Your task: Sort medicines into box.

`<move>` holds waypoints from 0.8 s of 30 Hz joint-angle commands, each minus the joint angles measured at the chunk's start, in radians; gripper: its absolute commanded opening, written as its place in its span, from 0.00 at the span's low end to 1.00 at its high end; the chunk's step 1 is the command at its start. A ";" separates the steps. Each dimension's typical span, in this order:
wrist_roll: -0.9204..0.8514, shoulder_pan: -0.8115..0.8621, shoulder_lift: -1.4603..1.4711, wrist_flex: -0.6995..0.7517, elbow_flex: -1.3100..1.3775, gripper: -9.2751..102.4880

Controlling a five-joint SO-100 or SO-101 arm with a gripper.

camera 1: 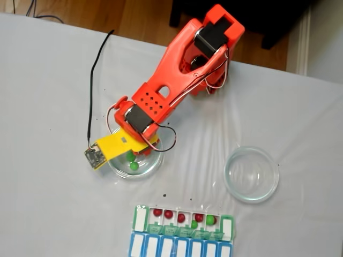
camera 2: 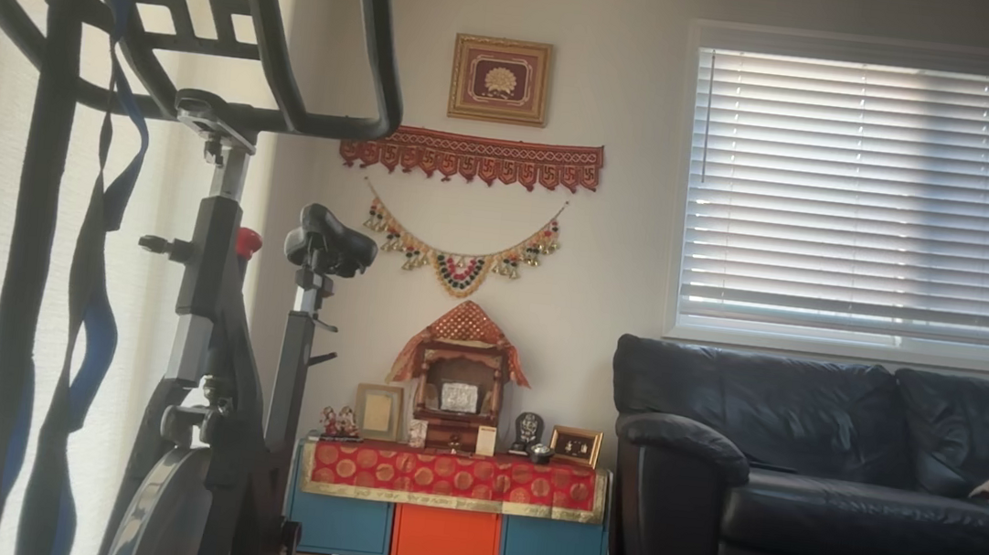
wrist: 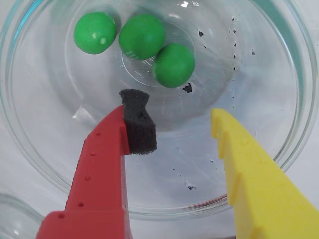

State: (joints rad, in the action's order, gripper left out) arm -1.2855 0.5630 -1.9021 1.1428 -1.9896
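Three bright green medicines [wrist: 142, 36] lie together at the far side of a clear glass dish [wrist: 45, 164] in the wrist view. My gripper [wrist: 172, 112] hangs open just above the dish floor, short of them. Its red finger [wrist: 99, 169] carries a black foam pad [wrist: 139, 127], and its yellow finger [wrist: 254, 184] stands apart on the right with nothing between. In the fixed view the gripper [camera 1: 130, 153] reaches into the left dish [camera 1: 153, 166], where green medicines [camera 1: 134, 166] show. The box [camera 1: 229, 229] lies near the front edge, holding several dark red medicines [camera 1: 168, 214] and two green ones [camera 1: 210, 219].
An empty glass dish [camera 1: 252, 174] sits right of the arm in the fixed view. A blue-lidded row [camera 1: 179, 247] adjoins the box at the front. A black cable [camera 1: 96, 69] trails left of the orange arm [camera 1: 182, 69]. The other view shows a room with a sofa [camera 2: 830, 497].
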 commanded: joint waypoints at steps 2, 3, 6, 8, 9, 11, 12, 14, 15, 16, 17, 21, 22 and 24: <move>-0.040 0.006 0.008 0.006 0.107 0.29; -0.048 0.008 0.014 0.012 0.117 0.29; -0.067 0.011 0.026 0.025 0.138 0.29; -0.081 0.012 0.028 0.025 0.143 0.29; -0.087 0.014 0.029 0.025 0.144 0.29; -0.097 0.014 0.035 0.023 0.147 0.29; -0.103 0.015 0.038 0.020 0.149 0.29; -0.112 0.017 0.049 0.018 0.155 0.29; -0.118 0.018 0.052 0.015 0.156 0.29; -0.126 0.018 0.057 0.015 0.158 0.28; -0.132 0.020 0.061 0.014 0.160 0.28; -0.153 0.025 0.078 -0.008 0.153 0.27; -0.156 0.025 0.080 -0.011 0.150 0.27; -0.163 0.026 0.080 -0.015 0.147 0.28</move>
State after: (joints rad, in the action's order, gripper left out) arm -1.4404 0.5768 -1.7994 1.1351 -1.9190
